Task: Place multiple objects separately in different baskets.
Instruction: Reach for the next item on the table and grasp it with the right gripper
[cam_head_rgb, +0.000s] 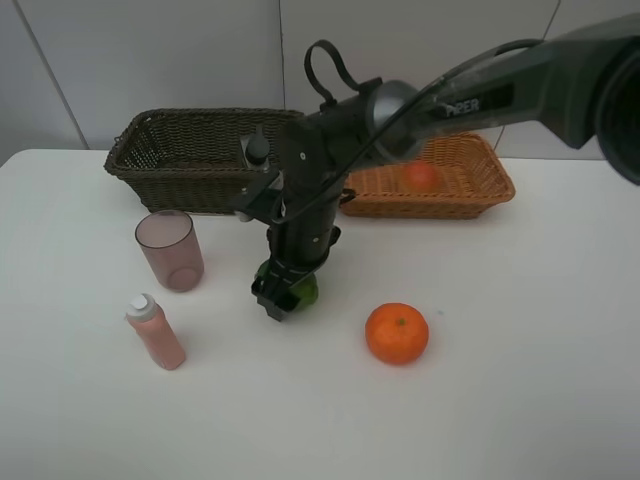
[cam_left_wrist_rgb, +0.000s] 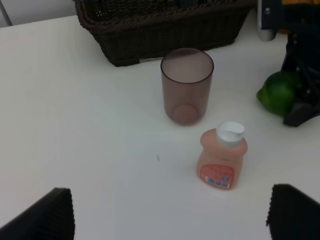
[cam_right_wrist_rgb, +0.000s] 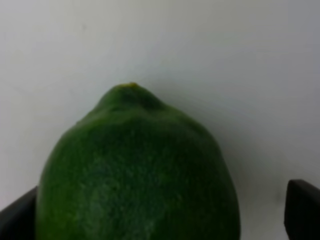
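Note:
My right gripper (cam_head_rgb: 285, 295) reaches across to the table's middle and stands open around the green lime (cam_head_rgb: 305, 291), which rests on the table. In the right wrist view the lime (cam_right_wrist_rgb: 135, 175) fills the space between the fingertips (cam_right_wrist_rgb: 302, 210), with a gap on one side. My left gripper (cam_left_wrist_rgb: 170, 205) is open and empty, short of the pink bottle (cam_left_wrist_rgb: 221, 157) and the mauve cup (cam_left_wrist_rgb: 186, 85). The orange (cam_head_rgb: 397, 333) lies to the right. The peach (cam_head_rgb: 421, 175) is in the light basket (cam_head_rgb: 480, 195). The dark grey bottle (cam_head_rgb: 257, 148) stands in the dark basket (cam_head_rgb: 180, 170).
The pink bottle (cam_head_rgb: 157, 333) and the cup (cam_head_rgb: 170, 250) stand upright at the left front of the white table (cam_head_rgb: 520, 400). Both baskets sit along the back edge by the wall. The right arm (cam_head_rgb: 470, 95) stretches over the light basket.

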